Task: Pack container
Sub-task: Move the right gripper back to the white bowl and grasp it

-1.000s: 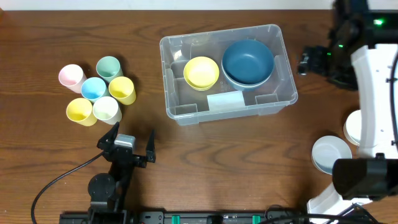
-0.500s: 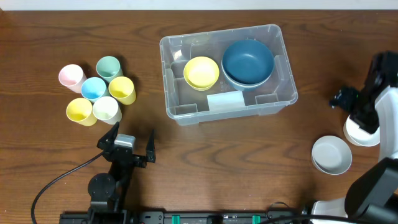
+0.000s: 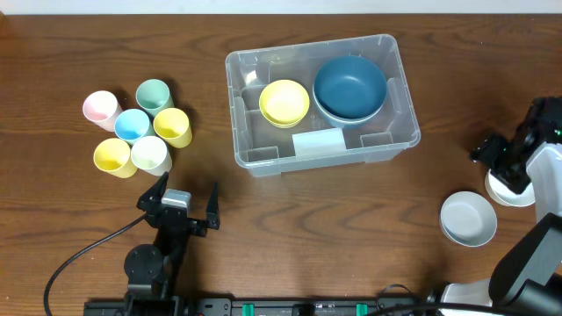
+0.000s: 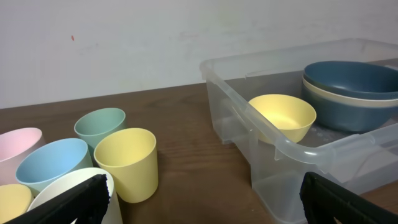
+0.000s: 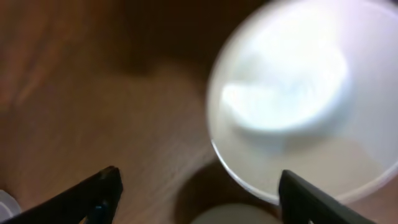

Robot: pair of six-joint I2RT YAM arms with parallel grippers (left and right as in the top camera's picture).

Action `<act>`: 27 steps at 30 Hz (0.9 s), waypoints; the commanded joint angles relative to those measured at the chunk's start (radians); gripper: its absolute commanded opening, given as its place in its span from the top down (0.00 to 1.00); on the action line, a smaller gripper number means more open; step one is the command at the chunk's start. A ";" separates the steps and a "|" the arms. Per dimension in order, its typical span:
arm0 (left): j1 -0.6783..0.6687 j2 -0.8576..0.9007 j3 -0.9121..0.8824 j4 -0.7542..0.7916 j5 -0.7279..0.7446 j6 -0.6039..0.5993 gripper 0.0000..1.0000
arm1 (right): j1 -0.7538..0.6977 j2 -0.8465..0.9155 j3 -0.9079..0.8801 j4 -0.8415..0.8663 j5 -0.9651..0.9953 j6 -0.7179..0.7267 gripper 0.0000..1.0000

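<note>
The clear container stands mid-table with a white label on its near wall. Inside are a yellow bowl and stacked dark blue bowls. It also shows in the left wrist view, with the yellow bowl and blue bowls. My left gripper is open and empty, held well above the table near the front edge, left of the container. My right gripper is open and empty at the far right, above a white bowl, which is blurred.
Several pastel cups cluster at the left; a yellow cup and a white cup are closest to my left fingers. Two white bowls sit at the right, near the right arm.
My right arm has swung from the back right, beside the container, down toward the white bowls at the right edge. The left arm has not moved.
</note>
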 commanded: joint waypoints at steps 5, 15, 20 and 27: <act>-0.002 -0.006 -0.018 -0.033 0.014 0.018 0.02 | -0.003 -0.008 -0.061 0.109 -0.031 -0.090 0.38; -0.002 -0.006 -0.018 -0.033 0.014 0.018 0.02 | -0.003 -0.008 -0.109 0.147 0.012 -0.056 0.41; -0.002 -0.006 -0.018 -0.033 0.014 0.018 0.02 | -0.005 -0.007 -0.120 0.163 0.018 -0.055 0.46; -0.002 -0.006 -0.018 -0.033 0.014 0.018 0.02 | -0.004 0.003 -0.183 0.229 0.029 -0.010 0.51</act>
